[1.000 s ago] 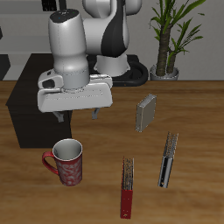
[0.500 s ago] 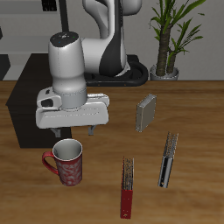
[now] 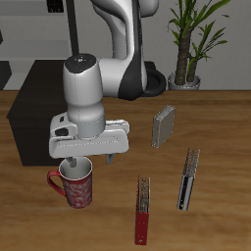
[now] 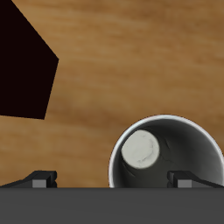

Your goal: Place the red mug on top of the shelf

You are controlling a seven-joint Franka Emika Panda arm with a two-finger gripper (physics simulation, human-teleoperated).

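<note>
The red mug (image 3: 77,190) with pale speckles stands upright near the table's front edge, its handle pointing away from the books. My gripper (image 3: 88,161) is open and hangs just above the mug's rim. In the wrist view the mug (image 4: 140,150) is seen from above, with one fingertip (image 4: 184,179) over its opening and the other beside it, so my gripper (image 4: 112,180) spans one side of the rim. The shelf (image 3: 35,110), a black-brown cabinet with a flat top, stands behind the mug and also shows in the wrist view (image 4: 22,70).
A grey book (image 3: 163,126) stands upright mid-table. A red book (image 3: 143,210) and a dark book (image 3: 187,179) stand near the front edge. A potted plant (image 3: 186,44) stands at the back.
My gripper has come down and moved a little toward the table's front edge, from above the shelf's edge to just over the mug. The mug has not moved.
</note>
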